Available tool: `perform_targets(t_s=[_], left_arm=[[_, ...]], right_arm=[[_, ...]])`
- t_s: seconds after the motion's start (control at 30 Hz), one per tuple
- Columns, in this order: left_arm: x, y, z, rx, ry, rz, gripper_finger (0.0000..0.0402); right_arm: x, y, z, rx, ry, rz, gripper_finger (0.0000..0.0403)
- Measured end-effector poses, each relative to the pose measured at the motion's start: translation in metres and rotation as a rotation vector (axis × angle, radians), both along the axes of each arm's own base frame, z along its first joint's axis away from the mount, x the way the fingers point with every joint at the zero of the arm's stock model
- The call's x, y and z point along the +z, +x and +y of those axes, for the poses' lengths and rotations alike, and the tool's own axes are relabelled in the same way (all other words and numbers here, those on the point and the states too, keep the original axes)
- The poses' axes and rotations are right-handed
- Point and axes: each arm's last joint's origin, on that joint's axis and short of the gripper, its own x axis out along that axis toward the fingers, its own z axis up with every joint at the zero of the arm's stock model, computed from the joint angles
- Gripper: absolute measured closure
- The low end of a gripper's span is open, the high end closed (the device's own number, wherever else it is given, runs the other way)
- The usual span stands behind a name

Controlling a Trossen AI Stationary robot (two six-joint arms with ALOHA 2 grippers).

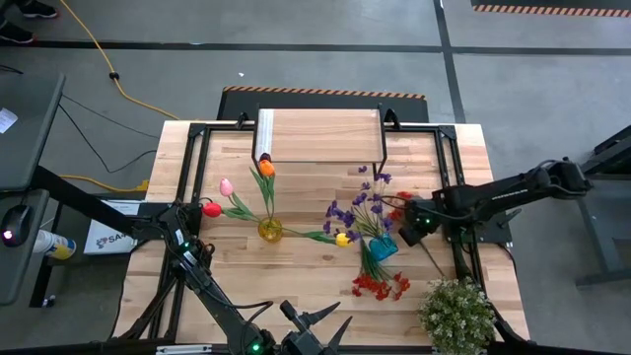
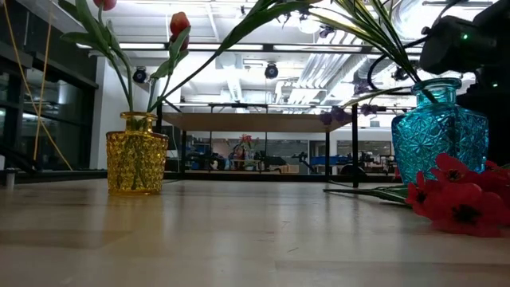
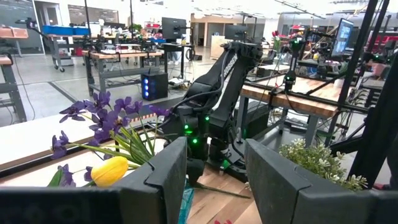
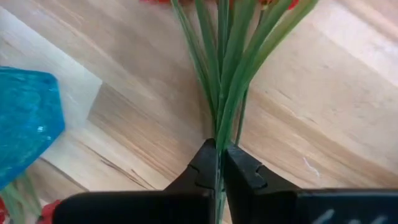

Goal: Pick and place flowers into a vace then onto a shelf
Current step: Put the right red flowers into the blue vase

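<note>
Two arms in play, L to R across the bench (image 1: 296,266). L pincer (image 1: 314,330) waits at the near edge, fingers roughly half spread w/ nothing between them; it looks out toward the purple sprays (image 3: 102,115) and a yellow tulip (image 3: 111,171).

Mid-bench: yellow vase (image 1: 270,230) holds pink, red and orange tulips. Shelf (image 1: 320,136) sits at the far edge, nothing on it yet. Blue vase (image 1: 383,247) carries the purple sprays; a red spray (image 1: 380,286) lies flat just nearside of it.

R pincer (image 4: 219,163) is just beside the blue vase (image 4: 25,118) on its R side, low over the bench, jaws pinched tight on a bundle of green stems (image 4: 227,68). Stems lie flat along the bench, long axis roughly square to the fingers, red heads at the far tip.

Judgement: R arm is nearest by far. Coming move turns on swinging that long axis upright, cut ends down, then across to the blue vase's mouth.
</note>
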Motion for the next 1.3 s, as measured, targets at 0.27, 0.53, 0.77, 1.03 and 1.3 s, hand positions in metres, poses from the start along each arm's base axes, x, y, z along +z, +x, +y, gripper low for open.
perform_targets(t_s=[0.27, 0.53, 0.77, 1.03, 1.3], left_arm=[[0.000, 0.000, 0.000, 0.000, 0.000, 0.000, 0.0206], [0.000, 0.000, 0.000, 0.000, -0.002, -0.002, 0.0206], [0.000, 0.000, 0.000, 0.000, -0.002, -0.002, 0.0206], [0.000, 0.000, 0.000, 0.000, -0.002, -0.002, 0.0206], [0.000, 0.000, 0.000, 0.000, -0.002, -0.002, 0.0206]], right_arm=[[0.010, -0.011, -0.002, -0.033, -0.023, -0.041, 0.0398], [0.021, -0.027, -0.007, -0.104, -0.064, -0.085, 0.0397], [0.036, -0.037, -0.015, -0.197, -0.103, -0.240, 0.0397], [0.071, -0.047, -0.025, -0.280, -0.216, -0.451, 0.0398], [0.141, -0.063, -0.033, -0.313, -0.485, -0.594, 0.0399]])
